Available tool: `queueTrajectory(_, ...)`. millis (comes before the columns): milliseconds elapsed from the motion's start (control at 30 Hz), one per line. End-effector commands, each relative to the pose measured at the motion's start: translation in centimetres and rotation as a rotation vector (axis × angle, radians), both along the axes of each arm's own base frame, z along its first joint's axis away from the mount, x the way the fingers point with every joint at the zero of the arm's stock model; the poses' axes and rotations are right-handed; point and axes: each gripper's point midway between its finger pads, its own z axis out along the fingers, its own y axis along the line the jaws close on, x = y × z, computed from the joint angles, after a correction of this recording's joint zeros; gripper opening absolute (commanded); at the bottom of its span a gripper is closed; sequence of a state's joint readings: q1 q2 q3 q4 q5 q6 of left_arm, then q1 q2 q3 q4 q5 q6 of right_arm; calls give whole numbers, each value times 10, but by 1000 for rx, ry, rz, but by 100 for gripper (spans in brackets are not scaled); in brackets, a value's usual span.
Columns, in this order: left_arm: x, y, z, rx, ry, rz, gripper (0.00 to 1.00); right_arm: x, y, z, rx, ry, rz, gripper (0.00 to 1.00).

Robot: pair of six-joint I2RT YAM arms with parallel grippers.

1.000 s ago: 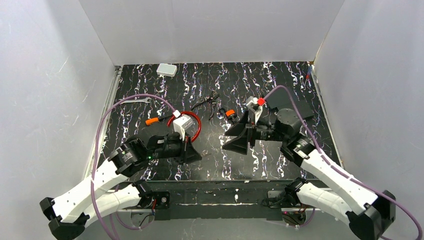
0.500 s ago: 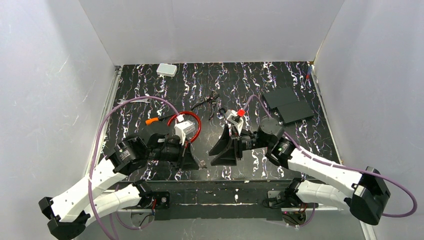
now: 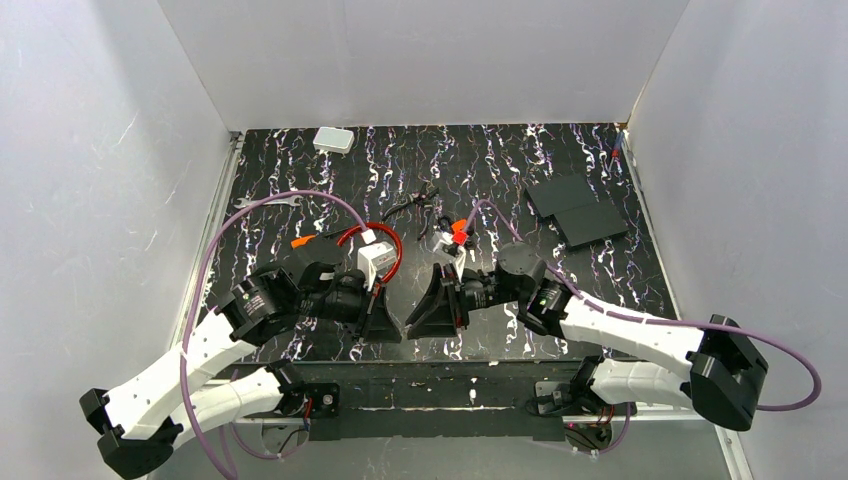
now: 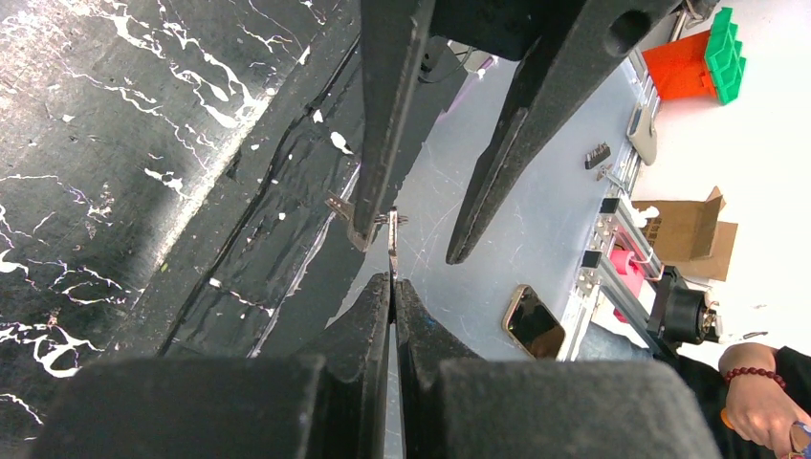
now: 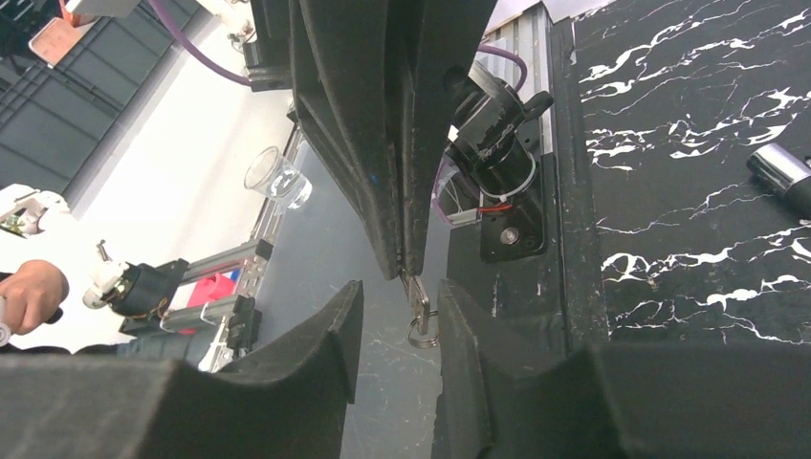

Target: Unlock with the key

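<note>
My left gripper [image 4: 392, 282] is shut on the key [image 4: 391, 251], a thin metal blade sticking out past its tips. From the right wrist the key [image 5: 418, 296] hangs out of the left gripper [image 5: 402, 270], with a small ring on its head. My right gripper [image 5: 402, 292] stands open around that head, one finger on each side; the right-hand pad [image 5: 449, 306] is very close to the ring. From above, the left gripper [image 3: 385, 325] and the right gripper [image 3: 415, 318] meet tip to tip near the table's front edge. A red cable loop [image 3: 393, 252] lies behind the left wrist, partly hidden.
Black-handled pliers [image 3: 420, 205] and a black-and-orange piece [image 3: 461, 226] lie mid-table. A white box [image 3: 333, 140] sits at the back left, two flat black plates [image 3: 575, 210] at the back right. An orange-tipped tool [image 3: 303, 241] lies left of the loop. A silver cylinder [image 5: 779, 170] lies on the mat.
My right arm has swung left and toward the front edge until its jaws straddle the key, and the jaws have narrowed. The left gripper has stayed shut on the key, shifting only slightly.
</note>
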State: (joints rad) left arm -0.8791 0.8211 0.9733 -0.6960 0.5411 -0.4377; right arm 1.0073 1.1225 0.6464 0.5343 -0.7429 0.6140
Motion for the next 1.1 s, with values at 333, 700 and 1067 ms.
queueTrajectory(333,-2,1,7,-32,-31,-17,0,-2,13,15,48,-57,21,15)
queueTrajectory(700,2,2,5,-19,-42,5,0,-9,8,13,54,-63,48,1)
queueTrajectory(1067,13,17,10,48,-102,78,56,3,-6,-9,-33,-60,-98,1)
